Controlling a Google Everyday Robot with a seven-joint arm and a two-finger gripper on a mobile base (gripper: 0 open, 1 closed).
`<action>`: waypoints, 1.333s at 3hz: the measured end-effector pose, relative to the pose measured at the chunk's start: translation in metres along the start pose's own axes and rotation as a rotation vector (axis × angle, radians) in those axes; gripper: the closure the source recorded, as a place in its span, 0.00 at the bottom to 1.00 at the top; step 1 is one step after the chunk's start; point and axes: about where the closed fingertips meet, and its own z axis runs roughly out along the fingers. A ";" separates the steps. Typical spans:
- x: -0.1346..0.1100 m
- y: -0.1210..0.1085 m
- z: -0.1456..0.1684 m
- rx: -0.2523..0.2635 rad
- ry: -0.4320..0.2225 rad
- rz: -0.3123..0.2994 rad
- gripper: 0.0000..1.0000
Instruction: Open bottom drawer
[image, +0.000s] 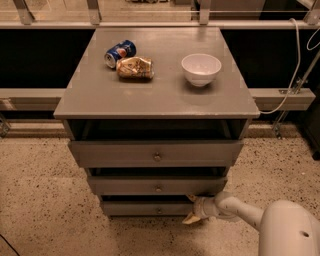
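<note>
The grey cabinet (155, 100) has three drawers, each a little way out with a dark gap above its front. The bottom drawer (145, 208) is the lowest and narrowest-looking front, with a small round knob (159, 210) at its centre. My gripper (191, 209) is low at the right end of that front, reaching in from the lower right on a white arm (235, 209). Its two tan fingers are spread, one (191, 198) above the front's edge and one (189, 219) below it. I cannot tell whether they touch the front.
On the cabinet top lie a blue can (120, 52) on its side, a brown crumpled bag (135, 68) and a white bowl (201, 68). Speckled floor (45, 200) surrounds the cabinet. A white cable (295, 65) hangs at the right. A railing runs behind.
</note>
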 end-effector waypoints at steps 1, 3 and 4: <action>0.004 -0.001 0.008 0.009 0.001 0.018 0.28; 0.010 0.025 0.006 -0.022 0.006 0.017 0.32; 0.007 0.053 -0.012 -0.048 -0.002 -0.012 0.32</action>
